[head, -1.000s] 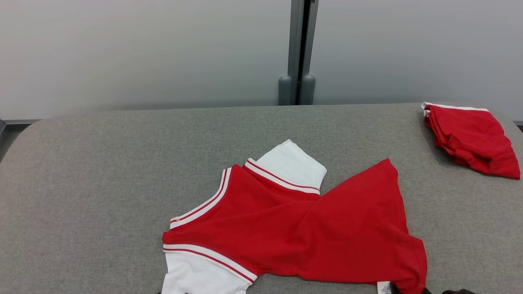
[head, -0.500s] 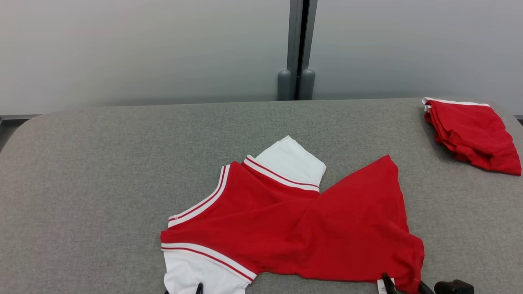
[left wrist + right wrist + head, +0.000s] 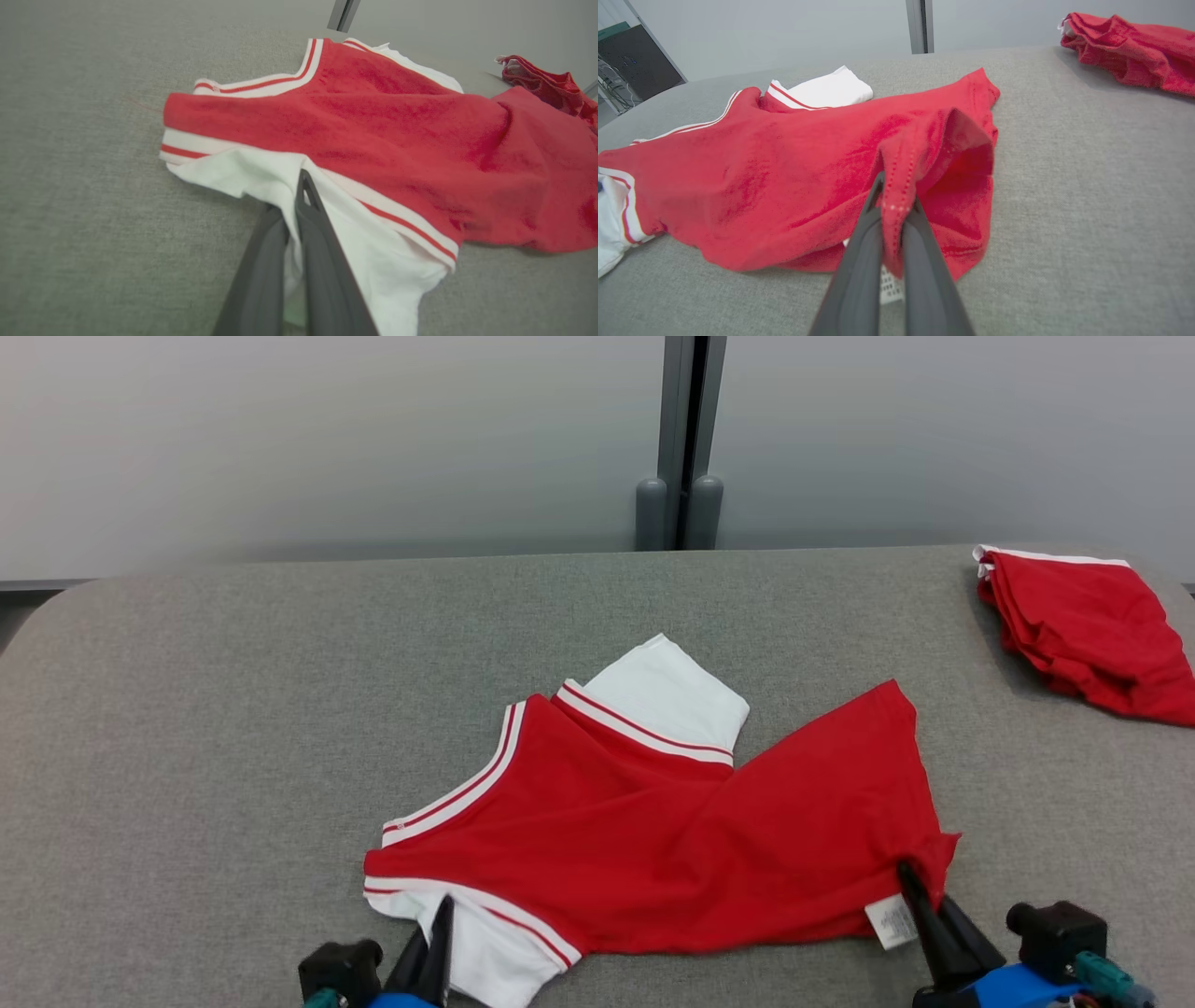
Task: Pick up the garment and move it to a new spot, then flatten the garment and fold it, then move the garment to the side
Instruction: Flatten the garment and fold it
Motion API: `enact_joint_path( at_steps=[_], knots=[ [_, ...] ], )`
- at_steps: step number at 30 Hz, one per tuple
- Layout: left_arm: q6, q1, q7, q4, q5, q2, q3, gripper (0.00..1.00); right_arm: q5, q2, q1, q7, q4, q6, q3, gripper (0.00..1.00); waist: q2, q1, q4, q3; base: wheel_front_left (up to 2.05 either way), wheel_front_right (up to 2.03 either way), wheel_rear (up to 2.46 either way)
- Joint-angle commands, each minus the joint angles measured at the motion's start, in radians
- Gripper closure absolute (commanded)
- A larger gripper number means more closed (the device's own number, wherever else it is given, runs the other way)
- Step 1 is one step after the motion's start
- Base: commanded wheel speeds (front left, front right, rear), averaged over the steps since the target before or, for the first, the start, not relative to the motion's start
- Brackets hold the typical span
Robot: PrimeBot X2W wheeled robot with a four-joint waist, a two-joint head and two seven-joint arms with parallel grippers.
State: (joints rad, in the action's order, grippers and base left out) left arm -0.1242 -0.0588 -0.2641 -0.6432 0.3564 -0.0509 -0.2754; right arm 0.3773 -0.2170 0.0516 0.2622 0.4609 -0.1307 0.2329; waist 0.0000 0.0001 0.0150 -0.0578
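Left pincer [image 3: 441, 907] and right pincer [image 3: 906, 875] clamp garment's [image 3: 653, 831] near corners.

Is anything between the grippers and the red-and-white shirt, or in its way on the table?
Nothing: the left gripper is shut on the shirt at its white sleeve, the right gripper at its red hem. A folded red garment lies at the far right corner of the table.

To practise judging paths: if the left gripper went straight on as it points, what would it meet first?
The left gripper is shut on the sleeve of the shirt; straight ahead it would likely meet the striped band first, though depth is unclear.
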Motion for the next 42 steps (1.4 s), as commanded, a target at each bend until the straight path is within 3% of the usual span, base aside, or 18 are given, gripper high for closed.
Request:
enact_joint_path(
  at_steps=[1,8,14,22,29,36,42],
  knots=[
    [-0.009,-0.028,0.000,0.045,0.024,0.001,0.011,1.00,-0.006,-0.011,-0.004,0.004,-0.046,0.000,-0.020,1.00,0.0000,-0.0001,0.001,-0.009,0.00,0.00,0.00],
    [-0.009,-0.170,-0.001,0.178,0.074,-0.018,0.021,1.00,0.004,-0.067,0.116,0.004,-0.171,0.000,-0.017,1.00,0.0000,-0.0001,-0.005,-0.064,0.00,0.00,0.00],
    [-0.007,-0.410,0.003,0.171,0.112,-0.062,-0.012,1.00,0.023,-0.120,0.339,0.004,-0.166,0.000,0.029,1.00,0.0000,-0.0001,-0.009,-0.147,0.00,0.00,0.00],
    [-0.007,-0.902,0.038,0.078,0.168,-0.147,-0.019,1.00,0.151,-0.162,0.843,-0.007,-0.002,0.000,0.141,1.00,0.0000,-0.0001,-0.045,-0.312,0.00,0.00,0.00],
    [-0.006,-1.271,0.055,-0.023,0.180,-0.165,-0.056,1.00,0.247,-0.182,1.222,-0.033,0.142,0.000,0.207,1.00,0.0000,-0.0001,-0.057,-0.408,0.00,0.00,0.00],
    [-0.006,-1.535,0.046,-0.151,0.208,-0.173,-0.108,1.00,0.325,-0.200,1.455,-0.046,0.284,0.000,0.269,1.00,0.0000,-0.0001,-0.062,-0.438,0.00,0.00,0.00],
    [-0.006,-1.586,0.021,-0.208,0.261,-0.159,-0.169,1.00,0.395,-0.214,1.497,-0.022,0.338,0.000,0.337,1.00,0.0000,-0.0001,-0.051,-0.452,0.00,0.00,0.00]
  ],
)
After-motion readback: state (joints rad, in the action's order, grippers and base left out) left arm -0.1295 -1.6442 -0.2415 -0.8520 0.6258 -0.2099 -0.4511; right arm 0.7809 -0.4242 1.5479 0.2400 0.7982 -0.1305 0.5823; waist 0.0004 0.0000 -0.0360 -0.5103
